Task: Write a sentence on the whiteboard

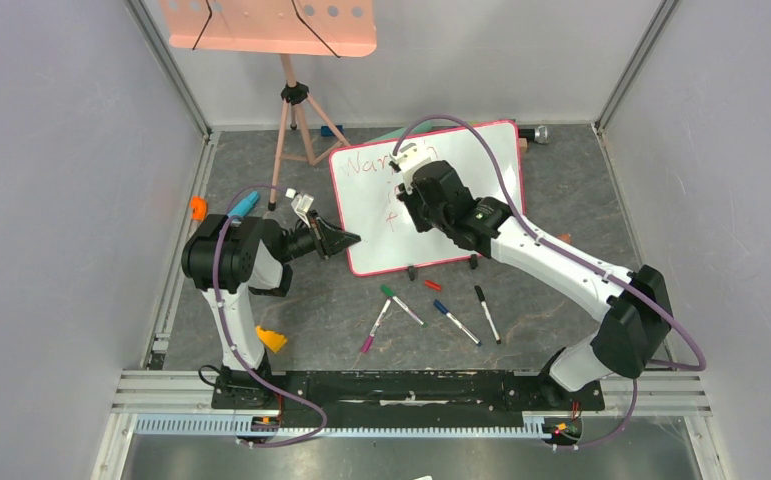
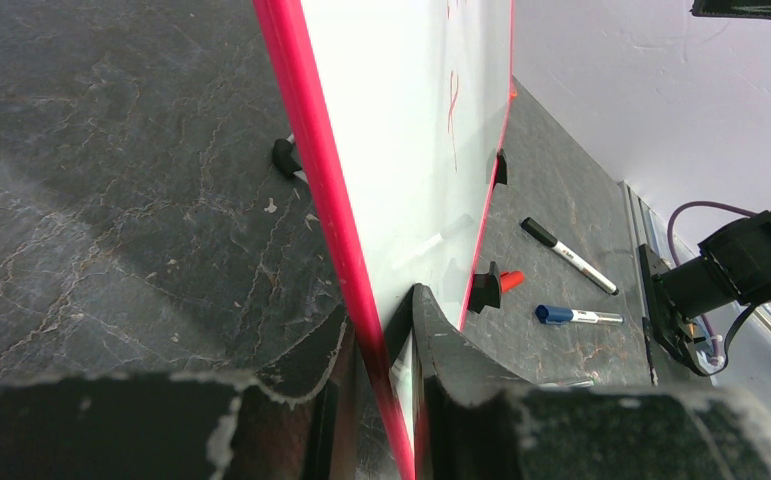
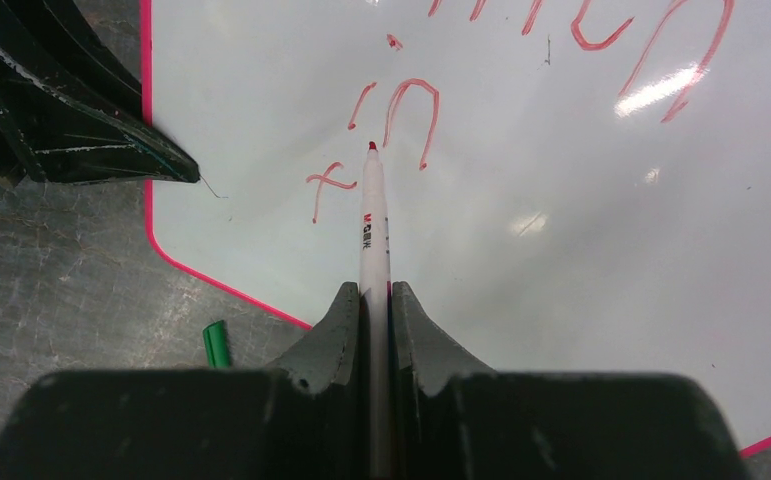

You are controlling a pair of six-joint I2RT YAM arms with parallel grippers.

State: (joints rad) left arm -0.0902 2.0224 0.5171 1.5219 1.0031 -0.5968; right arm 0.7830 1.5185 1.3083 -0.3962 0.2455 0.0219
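Roughly midway through the sentence, only "Warm…", "in", "f" down on the whiteboard toward 12 o'clock, pinching its 8 o'clock rim with the left gripper, the red marker with the right gripper.

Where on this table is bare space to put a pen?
Bare table shows right of the whiteboard, up to the right wall, and at the back left, between the tripod and the left wall. In front of the whiteboard it is crowded with loose pens.
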